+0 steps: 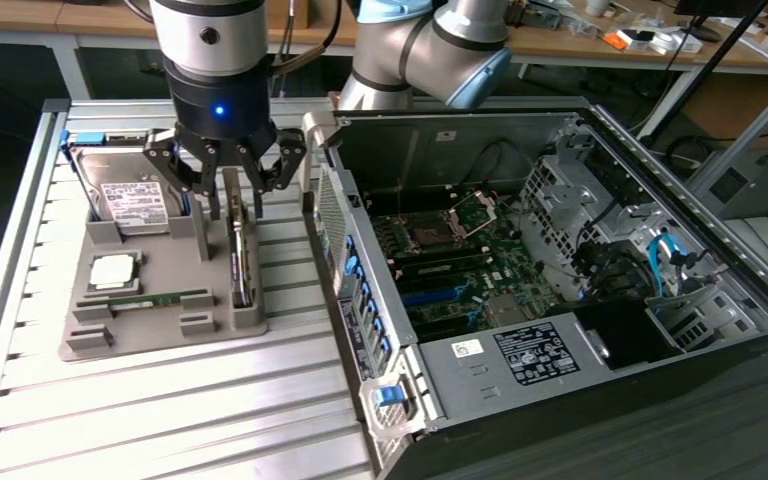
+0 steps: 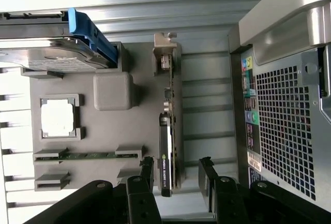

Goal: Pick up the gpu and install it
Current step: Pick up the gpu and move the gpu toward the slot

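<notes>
Gpu in the exterior view stands on its edge in the grey tray, at the tray's side beside the computer case, with the open jaws low over it. In the wrist view the open jaws stand on both sides of the gpu.

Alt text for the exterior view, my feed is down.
The open gripper hangs over the gpu, which stands on edge in a grey parts tray on the slatted table. The open computer case sits to the exterior view's right.
</notes>
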